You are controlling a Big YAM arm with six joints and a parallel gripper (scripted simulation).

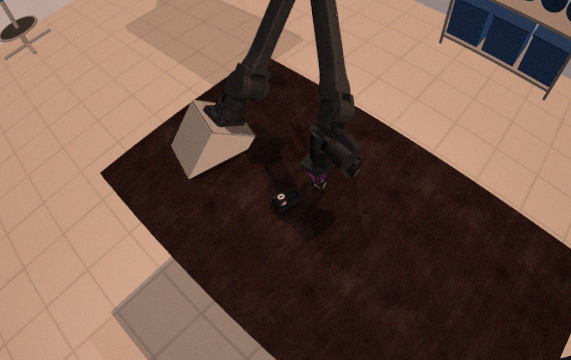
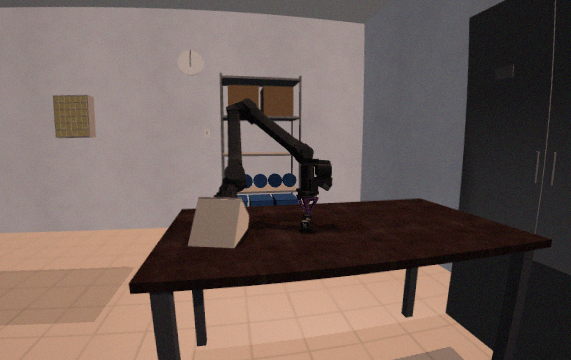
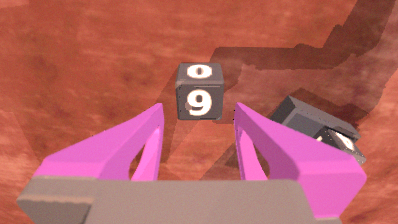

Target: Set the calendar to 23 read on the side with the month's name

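So the black tray (image 1: pixel 299 196) (image 2: pixel 305 229) (image 3: pixel 316 118) is sitting on the table (image 1: pixel 415 225) (image 2: pixel 390 235) (image 3: pixel 75 50) with one number cube (image 1: pixel 281 198) (image 3: pixel 344 142) already in it, toward one end. That leaves space inside for its neighbour, which is handy since both need to stand side by side. I can't read the month, or tell if that cube's front digit is right.

The loose cube (image 3: pixel 200 95) is outside the tray, just beside it, and looks like it's resting on the table. It shows a 9 on one side and a 0 on the next, so my guess is it needs turning before going in, as neither digit helps with 23.

The pincer (image 1: pixel 318 181) (image 2: pixel 306 216) (image 3: pixel 198 111) is about half open with nothing gripped. Its fingers stand wider than the loose cube, presumably to straddle it. Come in crooked and you'd probably twist it.
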